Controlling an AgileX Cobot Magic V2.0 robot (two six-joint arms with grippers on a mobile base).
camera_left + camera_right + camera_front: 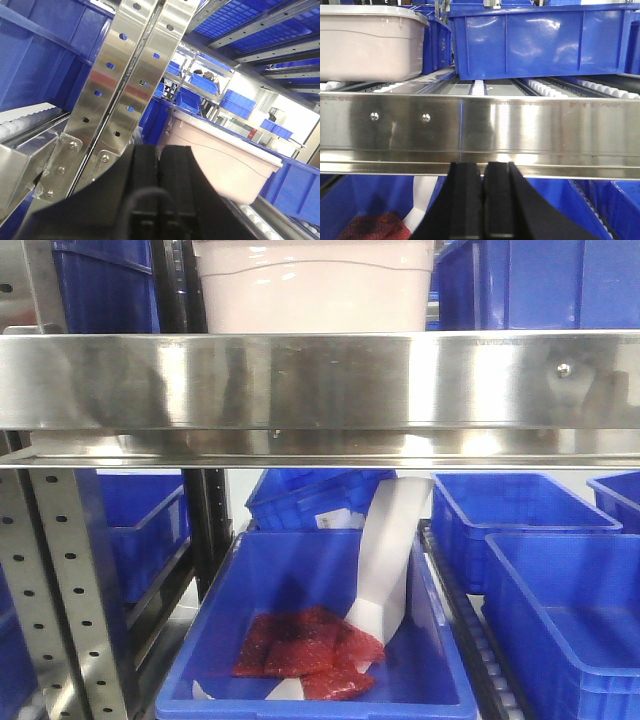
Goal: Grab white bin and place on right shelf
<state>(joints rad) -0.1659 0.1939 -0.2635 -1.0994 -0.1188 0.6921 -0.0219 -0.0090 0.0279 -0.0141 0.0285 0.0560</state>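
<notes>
Nearest in the right wrist view, the right gripper (482, 200) sits just under the steel rail (520, 130), its two black fingers (465, 205) pressed flat together, clenched on nothing. Beyond the rail, the rollers (550, 91) run back, and the bin (370, 45) rests on them up and to the left of those fingers, with a blue crate (540, 42) beside it on the right.

Over to the left wrist view: the left gripper (159, 200) is likewise pinched closed and empty, pads meeting along one dark seam. The perforated post (125, 85) rises just behind it, and past that the bin (225, 160) lies up and to the right, one corner turned toward the camera, its long side running away to the right.

From the front view, the bin (315, 290) stands on the shelf directly above the rail (320, 380), near the centre; only its lower wall shows, the top is cut off. Below the rail sits a crate (200, 680) holding red packets (310, 650) and a white scoop-like piece (390, 550).

So the bin lies between the two arms, above and beyond both. My read is neither is clearly nearer, and a tub this broad calls for both. The bin looks to be on a steel-railed shelf already; whether that is the target shelf, I cannot tell.
</notes>
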